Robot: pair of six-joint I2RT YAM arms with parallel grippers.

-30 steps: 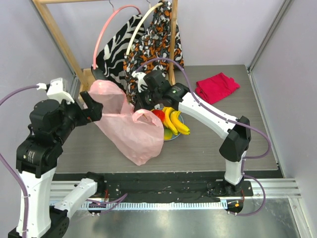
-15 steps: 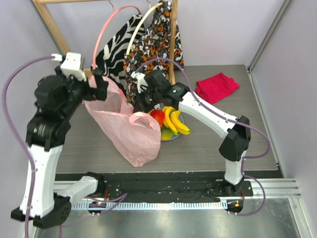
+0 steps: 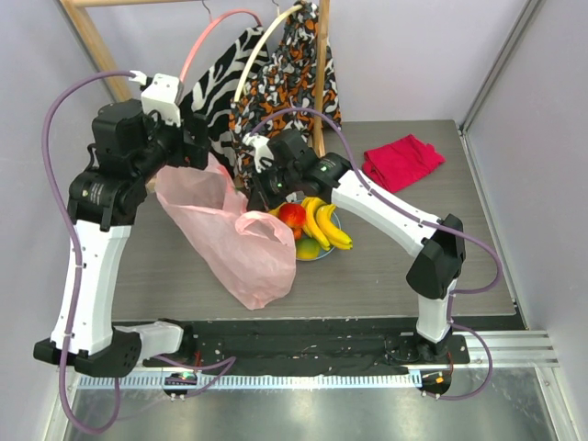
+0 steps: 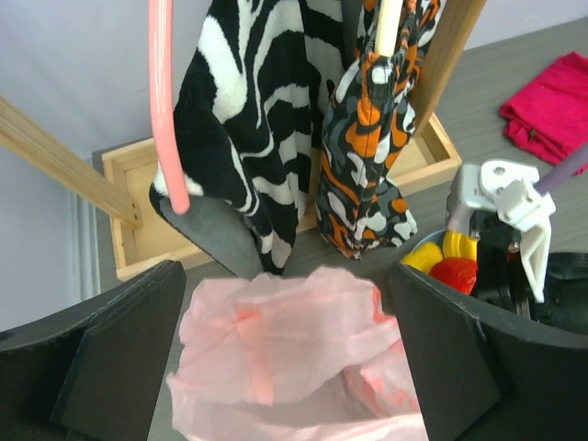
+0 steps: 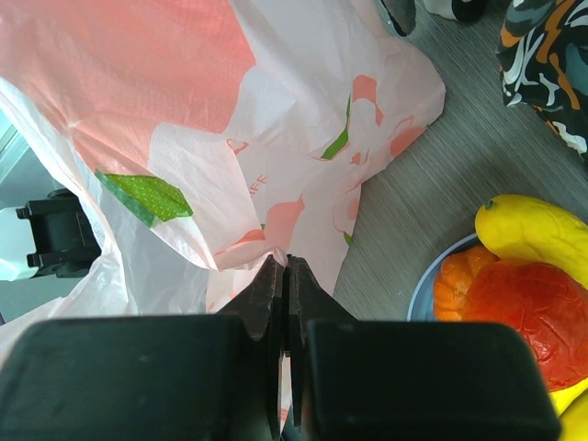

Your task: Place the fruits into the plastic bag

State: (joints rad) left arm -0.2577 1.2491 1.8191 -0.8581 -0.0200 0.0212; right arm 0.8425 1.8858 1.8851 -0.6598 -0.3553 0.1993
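Grey table (image 3: pixel 386 276); only right wrist shows right hand (image 5: pixel 283 264) pinching bag (image 5: pixel 184 92).

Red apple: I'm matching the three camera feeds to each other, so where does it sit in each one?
Top external: the red apple is near the centre, just left of the bananas.
Left wrist: low at the right, a red patch beside yellow fruit.
Right wrist: bottom right corner, under a lemon-like yellow fruit.
Shared landmark: the orange-and-black garment, seen in all three.
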